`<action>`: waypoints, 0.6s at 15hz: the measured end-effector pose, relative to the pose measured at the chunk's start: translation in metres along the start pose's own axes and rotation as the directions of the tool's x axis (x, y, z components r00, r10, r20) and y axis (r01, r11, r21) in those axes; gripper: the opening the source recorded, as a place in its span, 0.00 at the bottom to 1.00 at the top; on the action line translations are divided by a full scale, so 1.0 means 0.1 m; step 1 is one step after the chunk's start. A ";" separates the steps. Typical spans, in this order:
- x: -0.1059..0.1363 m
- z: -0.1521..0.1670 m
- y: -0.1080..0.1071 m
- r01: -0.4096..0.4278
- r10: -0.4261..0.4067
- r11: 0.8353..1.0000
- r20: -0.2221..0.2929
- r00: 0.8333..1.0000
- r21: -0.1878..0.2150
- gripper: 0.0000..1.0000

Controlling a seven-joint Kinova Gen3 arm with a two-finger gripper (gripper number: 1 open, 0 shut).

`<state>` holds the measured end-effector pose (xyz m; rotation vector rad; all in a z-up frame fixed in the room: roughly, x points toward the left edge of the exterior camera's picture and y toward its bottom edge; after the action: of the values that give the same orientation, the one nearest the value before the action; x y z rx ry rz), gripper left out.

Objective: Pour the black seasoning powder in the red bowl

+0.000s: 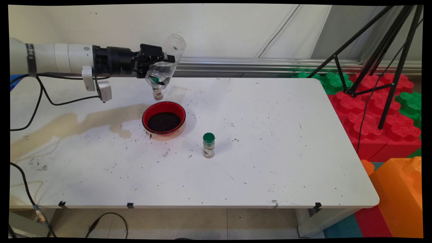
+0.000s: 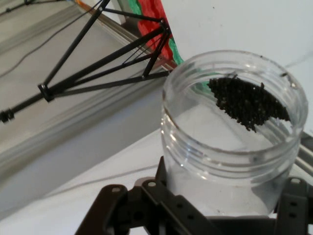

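The gripper (image 1: 158, 60) is clamped round a clear jar (image 1: 166, 60), holding it tilted above the table (image 1: 270, 168), mouth down and toward the camera, up behind the red bowl (image 1: 164, 117); in the hand view the jar (image 2: 230, 132) takes up the right part of the frame with the black linkage closed about its base, and a patch of dark grains (image 2: 247, 100) clings inside near the rim.

What could go wrong, as a judgement: the mouth sits behind the bowl and not squarely over it, so any grains that fall may miss and land on the table, which already carries scattered specks around the bowl; smooth, thin plastic may also slip or turn in the grip at this tilt.

The jar is transparent, round, threaded at the neck; the bowl is round and shallow, glossy red with a dark rim, filled with a level bed of fine black grains (image 1: 164, 122); a small spice bottle (image 1: 208, 145) with a green cap stands upright to the right of the bowl and nearer the camera; a similar bottle (image 1: 157, 91) stands just behind the bowl, partly seen through the jar; a pale brown stain (image 1: 77, 123) spreads left of the bowl.
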<state>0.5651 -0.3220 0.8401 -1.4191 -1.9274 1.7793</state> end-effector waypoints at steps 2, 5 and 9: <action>-0.01 0.00 -0.04 0.081 -0.081 0.997 0.003 0.997 -0.003 0.00; -0.04 0.01 -0.10 0.213 -0.213 0.977 0.004 0.977 -0.004 0.00; -0.05 0.02 -0.18 0.367 -0.367 0.930 0.000 0.930 -0.010 0.00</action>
<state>0.5577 -0.3243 0.8568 -0.9759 -2.0387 1.5917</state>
